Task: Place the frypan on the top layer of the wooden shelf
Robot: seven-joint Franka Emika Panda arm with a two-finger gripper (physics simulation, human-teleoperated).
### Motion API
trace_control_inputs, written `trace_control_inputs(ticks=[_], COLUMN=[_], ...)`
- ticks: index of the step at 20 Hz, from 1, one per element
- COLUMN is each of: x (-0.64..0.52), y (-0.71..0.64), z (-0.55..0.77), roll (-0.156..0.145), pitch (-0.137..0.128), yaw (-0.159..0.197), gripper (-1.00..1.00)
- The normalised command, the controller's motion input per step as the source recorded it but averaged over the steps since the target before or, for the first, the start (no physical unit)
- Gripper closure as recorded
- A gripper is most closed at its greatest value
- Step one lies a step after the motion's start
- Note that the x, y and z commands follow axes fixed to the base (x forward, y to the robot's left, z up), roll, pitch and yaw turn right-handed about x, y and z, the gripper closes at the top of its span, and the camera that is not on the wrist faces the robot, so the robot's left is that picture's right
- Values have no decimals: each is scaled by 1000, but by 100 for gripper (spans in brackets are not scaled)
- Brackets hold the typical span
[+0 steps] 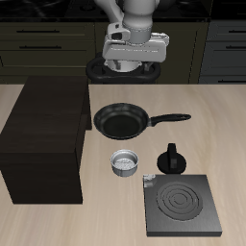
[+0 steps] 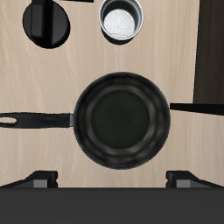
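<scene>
The frypan [image 1: 122, 120] is round and all black and lies flat on the tabletop, its long handle [image 1: 171, 119] pointing away from the wooden shelf [image 1: 43, 135]. The shelf is a big dark brown box standing beside the pan. My gripper [image 1: 126, 65] hangs well above the table, behind the pan and nearer the robot's base, open and empty. In the wrist view the frypan [image 2: 121, 119] lies straight below me with its handle [image 2: 35, 120] stretched out sideways. Both fingertips [image 2: 39, 179] stand wide apart, and the shelf's dark edge [image 2: 210, 52] shows beside the pan.
A small silver cup [image 1: 126, 163] stands in front of the pan and also shows in the wrist view [image 2: 121, 19]. A small black stove knob [image 1: 171, 159] stands beside it. A flat black burner plate [image 1: 180, 205] with rings lies near the table's front edge.
</scene>
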Motion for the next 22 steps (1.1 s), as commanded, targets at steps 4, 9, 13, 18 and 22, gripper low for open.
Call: trace_control_inputs(ticks=[4,9,13,18,22], x=[-27,102,154,78,-11], y=[179,138,144,132,157], z=[-217,-339,-587,-550,-527], roll=[-8,-3,8,21,-25], pitch=[-43,7,33,26,14], yaw=[20,-11,4,21,-14], gripper=[-100,-100,-100,-100,-100])
